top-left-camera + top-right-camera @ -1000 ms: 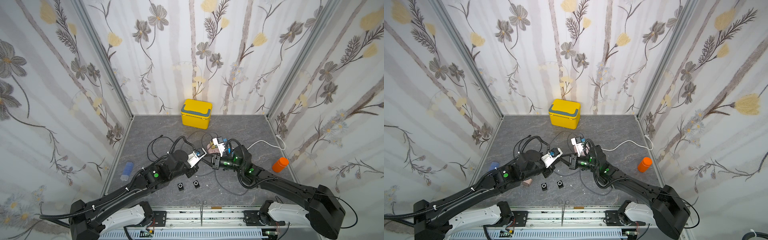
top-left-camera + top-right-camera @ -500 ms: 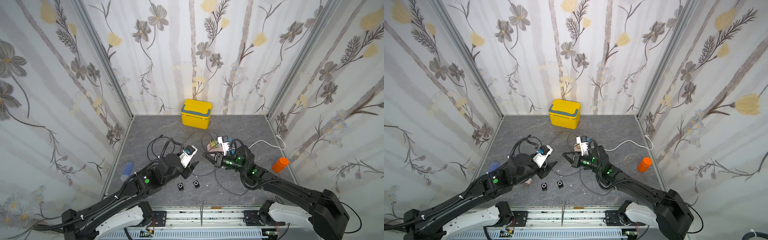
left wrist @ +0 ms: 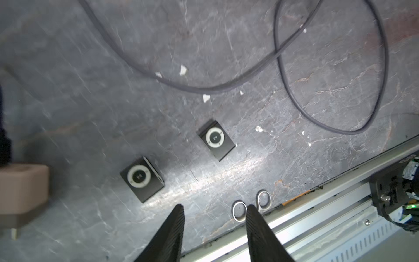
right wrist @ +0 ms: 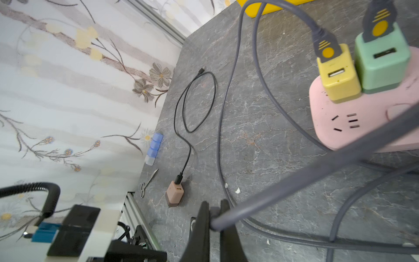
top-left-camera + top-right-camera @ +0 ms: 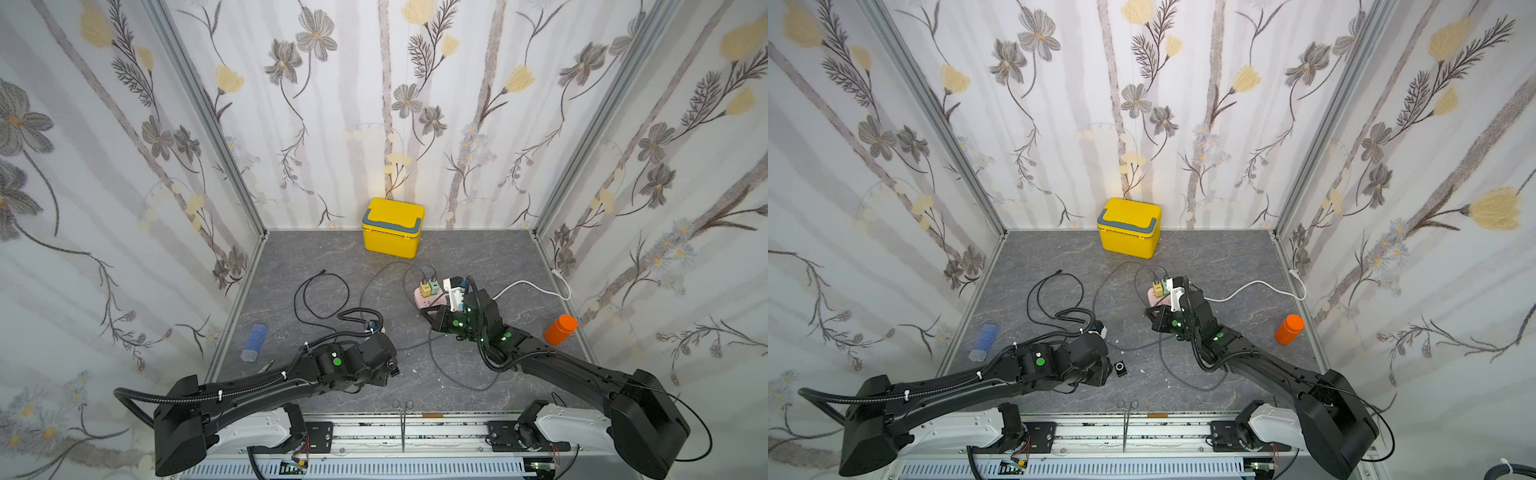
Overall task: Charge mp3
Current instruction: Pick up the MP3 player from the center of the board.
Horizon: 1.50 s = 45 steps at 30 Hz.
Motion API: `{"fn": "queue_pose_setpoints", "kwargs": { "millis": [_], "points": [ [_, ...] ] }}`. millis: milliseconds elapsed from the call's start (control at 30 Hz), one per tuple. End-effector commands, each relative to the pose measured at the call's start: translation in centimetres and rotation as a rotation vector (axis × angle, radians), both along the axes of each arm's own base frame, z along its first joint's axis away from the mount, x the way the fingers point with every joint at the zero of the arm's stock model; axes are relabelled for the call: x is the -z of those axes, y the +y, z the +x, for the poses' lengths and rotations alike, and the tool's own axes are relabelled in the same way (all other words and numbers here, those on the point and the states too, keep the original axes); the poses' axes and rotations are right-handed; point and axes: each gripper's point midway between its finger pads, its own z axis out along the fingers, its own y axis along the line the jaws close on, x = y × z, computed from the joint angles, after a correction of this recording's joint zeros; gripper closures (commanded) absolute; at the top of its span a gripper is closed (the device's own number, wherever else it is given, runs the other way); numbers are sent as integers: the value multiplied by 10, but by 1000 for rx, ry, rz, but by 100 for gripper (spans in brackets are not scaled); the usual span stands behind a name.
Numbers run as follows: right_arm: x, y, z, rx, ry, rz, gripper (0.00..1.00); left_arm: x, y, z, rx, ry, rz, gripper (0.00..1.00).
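Bare slate lies between the left gripper [image 3: 214, 207], fingers spread and empty, and 2 devices close to the front rail [image 3: 340, 215]: the near mp3 player [image 3: 142, 179] and the far mp3 player [image 3: 216, 138]. A top view shows only 1 of them. Steel scissors [image 3: 259, 197] lie by the fingertips. The right gripper [image 4: 214, 213] pinches the grey cable [image 4: 294, 179] beside the pink power strip [image 4: 353, 127].

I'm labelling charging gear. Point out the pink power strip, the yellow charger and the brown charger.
pink power strip [image 4: 324, 123], right wrist view, bare top beside empty sockets
yellow charger [image 4: 340, 84], right wrist view, face with the USB port
brown charger [image 4: 174, 192], right wrist view, middle of its body
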Motion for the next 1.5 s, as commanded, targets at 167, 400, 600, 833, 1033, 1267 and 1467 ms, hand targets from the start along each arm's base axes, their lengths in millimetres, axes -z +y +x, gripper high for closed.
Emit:
{"fn": "queue_pose_setpoints", "kwargs": {
  "millis": [167,400,600,833,1033,1267,1467],
  "points": [
    [-2,-4,1,-20,-35,-9,100,23,-13,6,-322,119,-122,42],
    [-7,-15,8,3,-80,-30,100,30,-14,12,-410,139,-124,39],
    [-11,-19,12,8,-103,-38,100,42,-15,21,-440,149,-100,39],
    [-14,-23,13,13,-116,-36,100,55,-24,31,-431,169,-53,39],
    [-15,-25,13,17,-119,-37,100,64,-34,37,-402,181,7,39],
    [-13,-29,13,20,-118,-39,100,75,-41,43,-355,183,67,40],
    [-12,-32,15,28,-117,-42,100,77,-51,51,-198,141,153,42]
  ]
}}
